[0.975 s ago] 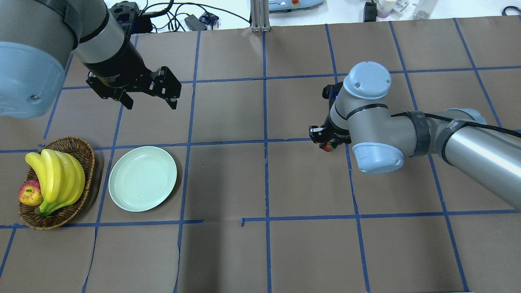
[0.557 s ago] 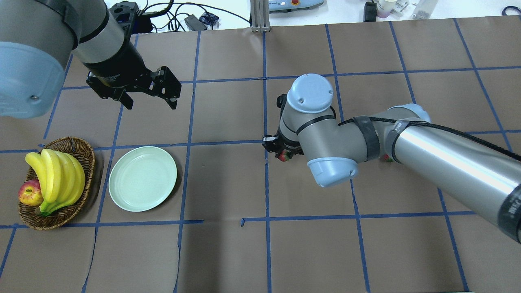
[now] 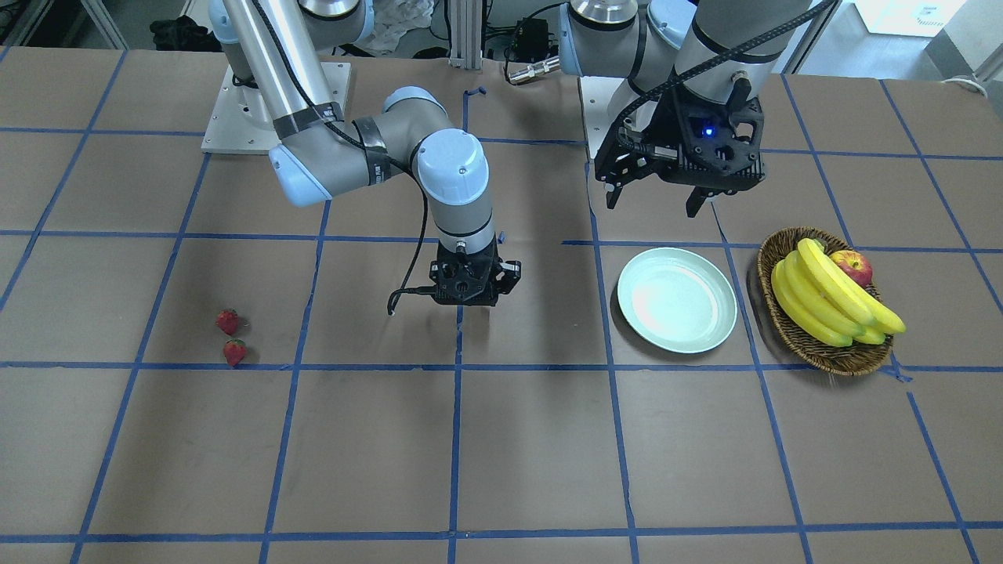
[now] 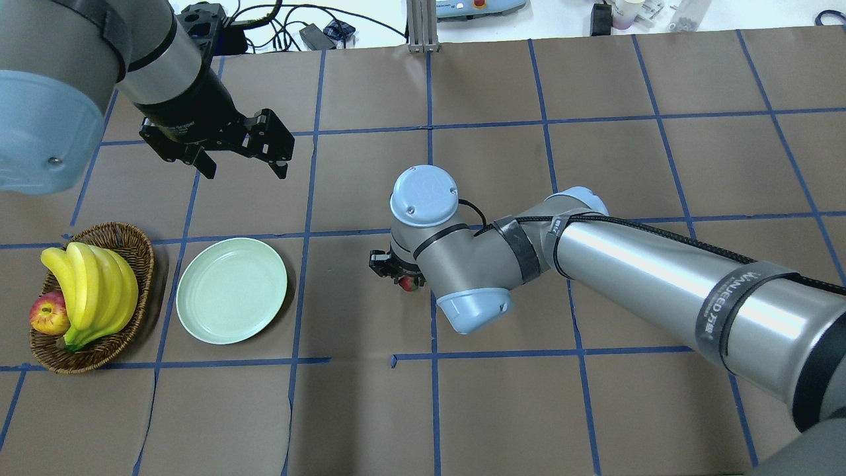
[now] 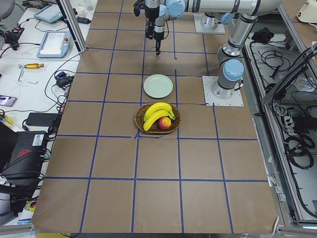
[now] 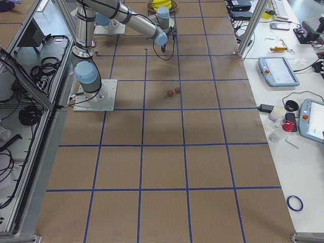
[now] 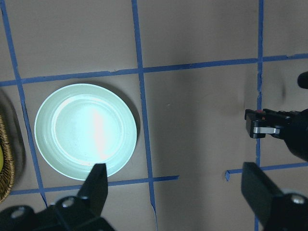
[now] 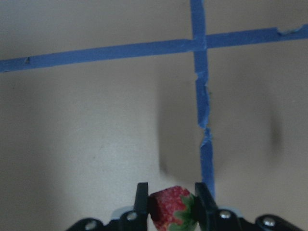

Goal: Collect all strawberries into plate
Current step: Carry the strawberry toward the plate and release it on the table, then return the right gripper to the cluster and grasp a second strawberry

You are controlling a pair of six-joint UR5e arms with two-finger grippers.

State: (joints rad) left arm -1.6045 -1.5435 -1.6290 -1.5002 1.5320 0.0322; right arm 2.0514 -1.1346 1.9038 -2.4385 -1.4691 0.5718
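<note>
Right wrist-mounted view: my right fingers (image 8: pixel 142 201) pinch a small red strawberry (image 8: pixel 171 209); jolting could drop it before the round mint-green plate (image 4: pixel 231 291).

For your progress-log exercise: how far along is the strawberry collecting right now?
Done: nothing, the plate is empty. In hand: the right gripper is shut on one strawberry, short of the plate. Left: delivering it, then two strawberries lying on the table.
</note>
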